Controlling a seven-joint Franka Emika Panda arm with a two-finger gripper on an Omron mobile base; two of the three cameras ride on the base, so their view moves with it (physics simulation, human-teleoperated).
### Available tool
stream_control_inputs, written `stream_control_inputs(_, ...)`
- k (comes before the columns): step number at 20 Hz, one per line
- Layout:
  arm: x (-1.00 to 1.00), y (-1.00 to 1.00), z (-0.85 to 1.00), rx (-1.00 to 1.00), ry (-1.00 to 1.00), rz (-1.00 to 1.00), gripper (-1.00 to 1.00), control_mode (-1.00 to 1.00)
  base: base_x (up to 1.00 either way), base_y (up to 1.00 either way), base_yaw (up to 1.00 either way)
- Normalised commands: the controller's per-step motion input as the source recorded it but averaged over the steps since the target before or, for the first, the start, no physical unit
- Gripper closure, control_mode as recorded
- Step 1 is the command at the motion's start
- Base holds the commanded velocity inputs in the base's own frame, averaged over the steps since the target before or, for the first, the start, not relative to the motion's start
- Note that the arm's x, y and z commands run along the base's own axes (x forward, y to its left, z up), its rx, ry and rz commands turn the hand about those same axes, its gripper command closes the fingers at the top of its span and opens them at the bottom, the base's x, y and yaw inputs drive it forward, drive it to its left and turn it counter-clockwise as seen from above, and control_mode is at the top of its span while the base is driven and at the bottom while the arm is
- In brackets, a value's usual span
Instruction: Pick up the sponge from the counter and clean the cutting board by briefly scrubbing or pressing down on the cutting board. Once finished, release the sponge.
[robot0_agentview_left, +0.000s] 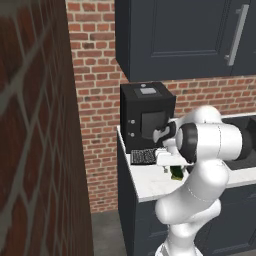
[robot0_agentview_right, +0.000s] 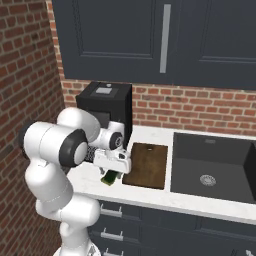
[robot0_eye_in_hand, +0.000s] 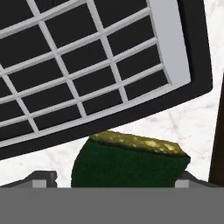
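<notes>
The open pincer (robot0_agentview_right: 111, 178) is around the sponge (robot0_eye_in_hand: 127, 162) beside the grid tray's (robot0_eye_in_hand: 87, 65) edge, left of the cutting board (robot0_agentview_right: 147, 164).

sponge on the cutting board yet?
No. In the right base view the sponge lies between the open fingers on white counter, left of the cutting board.
</notes>
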Motion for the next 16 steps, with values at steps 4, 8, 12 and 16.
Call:
stream_control_inputs(4,-0.18,0.14,-0.86,0.0,0.06,0.02,1.0,-1.0,0.0,0.0,0.0)
stream_control_inputs(8,-0.39,0.04,-0.82,0.0,0.0,0.0,1.0,-1.0,0.0,0.0,0.0)
stream_control_inputs(12,-0.52,0.0,-0.72,0.0,-0.04,0.0,1.0,-1.0,0.0,0.0,0.0)
stream_control_inputs(16,-0.53,0.0,-0.35,0.0,-0.14,-0.01,1.0,-1.0,0.0,0.0,0.0)
